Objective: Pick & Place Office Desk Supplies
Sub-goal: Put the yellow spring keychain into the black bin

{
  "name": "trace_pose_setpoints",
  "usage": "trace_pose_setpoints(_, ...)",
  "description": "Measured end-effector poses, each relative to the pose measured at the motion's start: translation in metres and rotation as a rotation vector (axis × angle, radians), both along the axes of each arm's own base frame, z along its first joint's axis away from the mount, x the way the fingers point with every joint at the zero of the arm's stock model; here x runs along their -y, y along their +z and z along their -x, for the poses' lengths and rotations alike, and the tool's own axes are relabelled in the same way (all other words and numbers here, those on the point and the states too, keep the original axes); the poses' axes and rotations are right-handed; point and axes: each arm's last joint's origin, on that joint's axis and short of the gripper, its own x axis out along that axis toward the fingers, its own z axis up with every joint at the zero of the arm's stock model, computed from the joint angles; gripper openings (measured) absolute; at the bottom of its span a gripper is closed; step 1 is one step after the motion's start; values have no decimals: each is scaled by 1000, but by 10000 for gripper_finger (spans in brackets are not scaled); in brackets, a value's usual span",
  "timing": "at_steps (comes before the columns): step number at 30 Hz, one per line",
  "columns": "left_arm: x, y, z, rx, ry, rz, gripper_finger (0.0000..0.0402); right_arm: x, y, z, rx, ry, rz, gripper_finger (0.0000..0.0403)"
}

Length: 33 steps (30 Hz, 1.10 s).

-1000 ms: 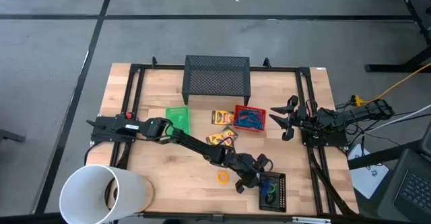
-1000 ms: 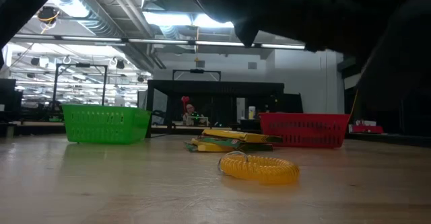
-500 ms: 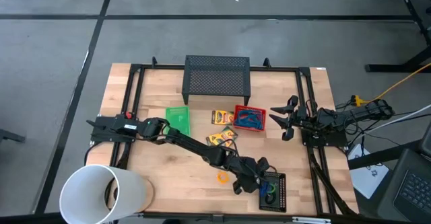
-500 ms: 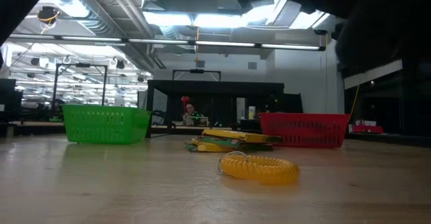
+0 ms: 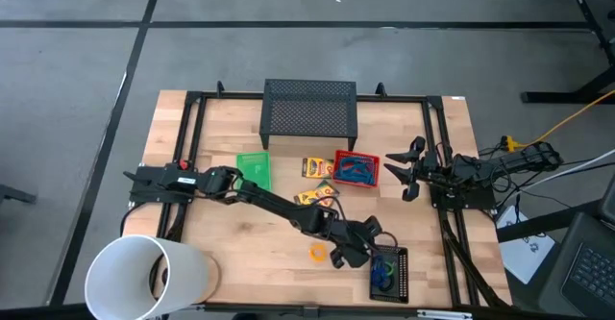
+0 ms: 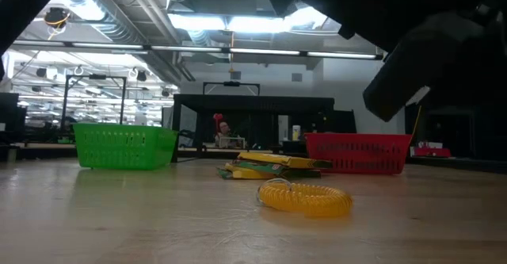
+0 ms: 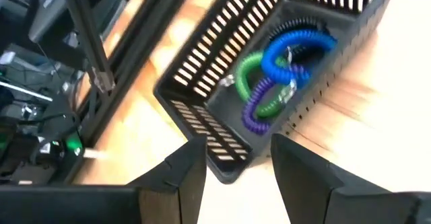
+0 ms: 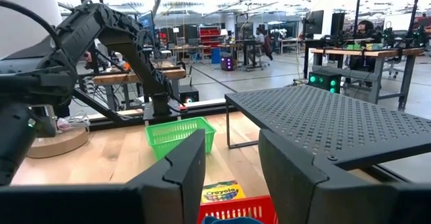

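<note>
My left gripper [image 5: 357, 250] [image 7: 232, 167] is open and holds nothing; it hovers beside the left end of the black mesh tray [image 5: 404, 262] [image 7: 202, 116]. Blue [image 7: 296, 46], green [image 7: 250, 76] and purple [image 7: 259, 116] coil rings lie in that tray. A yellow coil ring [image 5: 317, 253] [image 6: 305, 198] lies flat on the wood to the gripper's left. Yellow crayon boxes [image 5: 318, 167] [image 5: 317, 198] [image 6: 273, 165] lie mid-table. The blue cord bundle [image 5: 356, 171] sits in the red tray [image 5: 338, 157]. My right gripper [image 5: 408, 173] [image 8: 231, 177] waits open at the table's right side.
A green tray [image 5: 255, 171] [image 6: 123, 145] stands left of the crayon boxes. A black mesh shelf [image 5: 309, 109] [image 8: 323, 123] stands at the far edge. A big white cylinder [image 5: 144, 277] lies at the near left corner. Bare wood lies between the cylinder and the yellow ring.
My left gripper has drawn back a little from over the black tray toward the table's left and far side, and in the low view the arm's dark bulk still hangs at the upper right. The yellow ring and crayon boxes have stayed put.
</note>
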Motion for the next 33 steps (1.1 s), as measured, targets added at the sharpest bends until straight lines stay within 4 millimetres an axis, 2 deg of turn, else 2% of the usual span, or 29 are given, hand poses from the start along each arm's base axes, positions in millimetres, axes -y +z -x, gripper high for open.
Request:
trace_pose_setpoints(3,5,4,6,-31,36,-36,161,0,0,0,-4,0,1,140)
trace_pose_setpoints(8,12,39,31,-142,98,-2,160,0,-1,0,-13,0,3,140)
trace_pose_setpoints(11,13,53,50,-268,159,55,159,0,-1,0,-11,1,-7,140)
trace_pose_setpoints(14,9,59,75,-475,223,41,159,0,-1,0,-8,8,-23,140)
trace_pose_setpoints(17,3,50,93,-687,297,22,157,0,-1,0,-7,11,-30,140)
trace_pose_setpoints(20,5,30,102,-805,311,48,155,0,-1,0,-5,11,-36,140)
trace_pose_setpoints(27,16,-7,109,-834,263,80,159,0,-1,0,-5,11,-38,140)
trace_pose_setpoints(33,13,-9,105,-772,308,68,159,0,-1,0,-8,10,-24,139)
